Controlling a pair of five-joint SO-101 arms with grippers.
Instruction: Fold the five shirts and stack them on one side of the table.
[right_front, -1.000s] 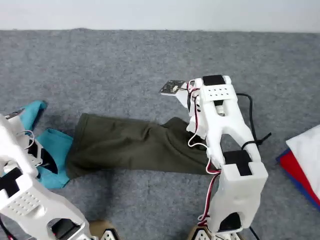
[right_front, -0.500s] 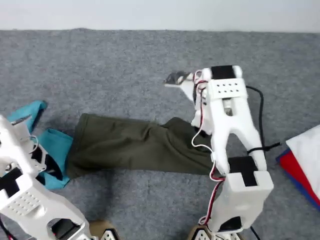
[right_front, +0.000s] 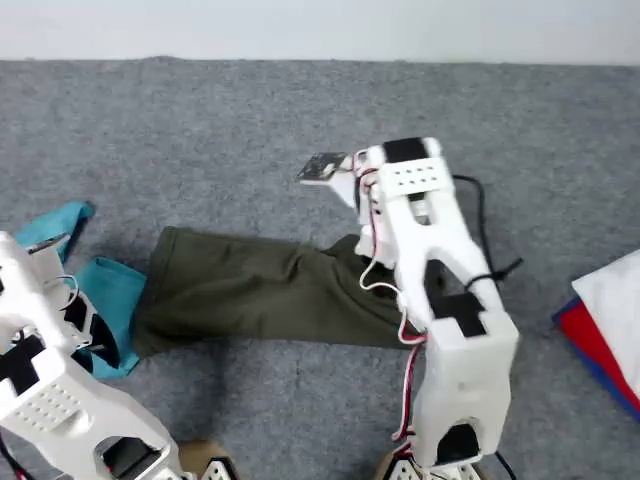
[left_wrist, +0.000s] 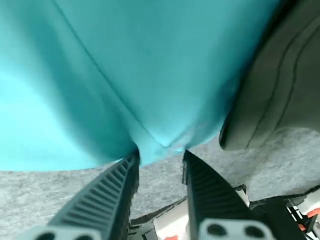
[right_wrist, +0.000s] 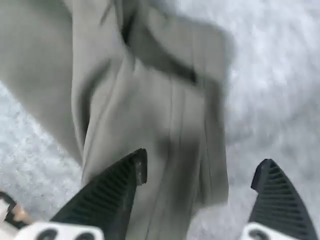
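Olive shirt (right_front: 250, 290), one; teal shirt (right_front: 110, 285), one, pinched in left gripper (left_wrist: 160, 156); right gripper (right_wrist: 202, 162) spread; pile (right_front: 605, 310), three layers

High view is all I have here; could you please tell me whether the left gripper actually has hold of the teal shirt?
Observer: Yes. In the left wrist view, the left gripper pinches a fold of the teal shirt between its fingertips.
Operator: Thank you. Is the right gripper closed on the olive shirt?
Observer: No. The right gripper is open, its jaws wide apart over the creased olive shirt, gripping nothing.
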